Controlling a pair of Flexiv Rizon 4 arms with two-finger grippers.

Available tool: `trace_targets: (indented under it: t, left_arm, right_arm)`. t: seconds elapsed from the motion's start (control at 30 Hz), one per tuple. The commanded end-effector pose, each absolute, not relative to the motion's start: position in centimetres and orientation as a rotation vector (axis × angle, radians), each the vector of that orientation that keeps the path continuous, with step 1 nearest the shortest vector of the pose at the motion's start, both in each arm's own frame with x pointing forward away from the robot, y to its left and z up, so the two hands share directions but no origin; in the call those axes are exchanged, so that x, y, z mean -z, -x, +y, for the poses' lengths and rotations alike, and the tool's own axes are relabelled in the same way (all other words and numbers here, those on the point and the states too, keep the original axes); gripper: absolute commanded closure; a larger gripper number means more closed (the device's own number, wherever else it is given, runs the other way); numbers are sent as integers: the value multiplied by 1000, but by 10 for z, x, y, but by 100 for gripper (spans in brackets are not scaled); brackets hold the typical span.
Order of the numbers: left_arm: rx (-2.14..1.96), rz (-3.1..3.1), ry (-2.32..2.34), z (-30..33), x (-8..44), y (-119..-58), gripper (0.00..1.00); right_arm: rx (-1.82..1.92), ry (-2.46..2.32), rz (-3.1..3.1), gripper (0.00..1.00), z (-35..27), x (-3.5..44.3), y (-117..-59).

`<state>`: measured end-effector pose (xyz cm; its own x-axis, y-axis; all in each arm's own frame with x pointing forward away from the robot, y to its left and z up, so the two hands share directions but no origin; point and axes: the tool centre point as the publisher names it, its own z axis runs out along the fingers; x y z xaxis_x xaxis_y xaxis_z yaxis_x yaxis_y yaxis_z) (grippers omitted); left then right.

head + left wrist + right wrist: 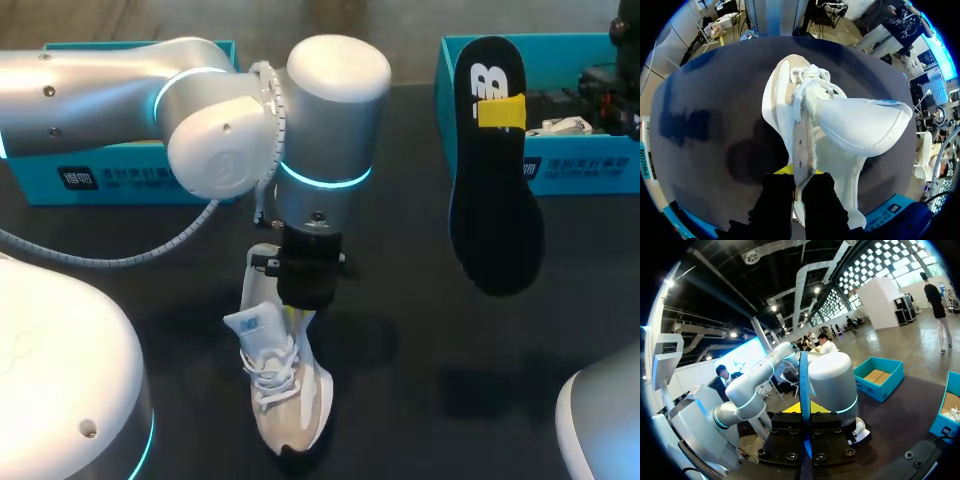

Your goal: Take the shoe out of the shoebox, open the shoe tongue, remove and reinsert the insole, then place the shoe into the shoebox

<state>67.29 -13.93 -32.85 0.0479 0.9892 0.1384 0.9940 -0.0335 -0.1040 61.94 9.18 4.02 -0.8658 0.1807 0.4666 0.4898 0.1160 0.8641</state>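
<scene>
The left hand (300,316) pinches the white shoe (288,405) by its side on the worktop (420,400). The right hand (804,412) clamps the black insole (495,215) aloft.

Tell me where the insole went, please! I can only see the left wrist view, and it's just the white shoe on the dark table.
Observer: The insole is out of the shoe. It hangs in the air over the right side of the table.
Operator: What's holding it up?
Observer: The right gripper is shut on it near one end, pinching it from both sides.
Operator: Is there a box close by?
Observer: Yes, a blue shoebox stands open just behind the insole.
</scene>
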Motion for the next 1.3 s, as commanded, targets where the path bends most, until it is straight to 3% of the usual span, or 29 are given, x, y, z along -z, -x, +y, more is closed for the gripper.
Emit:
trace_targets:
  t: [0.03, 1.07, 1.1, 1.13, 1.17, 1.2, 1.23, 1.3]
  left_arm:
    - [26, -2052, 2141, -139, 326, -669, 100]
    - [-8, -1974, 2012, -175, 367, -645, 100]
    - [-5, -1979, 2015, -175, 368, -645, 91]
    - [-7, -1985, 2017, -176, 368, -644, 66]
    - [-15, -1989, 2015, -177, 367, -644, 50]
    - [-30, -1990, 2015, -177, 365, -643, 7]
    - [-45, -1994, 2018, -178, 364, -643, 0]
    - [-73, -2009, 2018, -178, 360, -642, 0]
  right_arm:
    - [1813, 663, -2150, 100, 94, -41, -623]
    - [1813, 663, -2150, 100, 94, -41, -623]
    - [1813, 663, -2150, 100, 94, -41, -623]
    - [1813, 663, -2150, 100, 94, -41, -623]
    - [1813, 663, -2150, 100, 94, -41, -623]
    - [1813, 663, -2150, 100, 94, -41, -623]
    - [1813, 663, -2150, 100, 94, -41, -623]
    - [1813, 663, -2150, 100, 94, -41, -623]
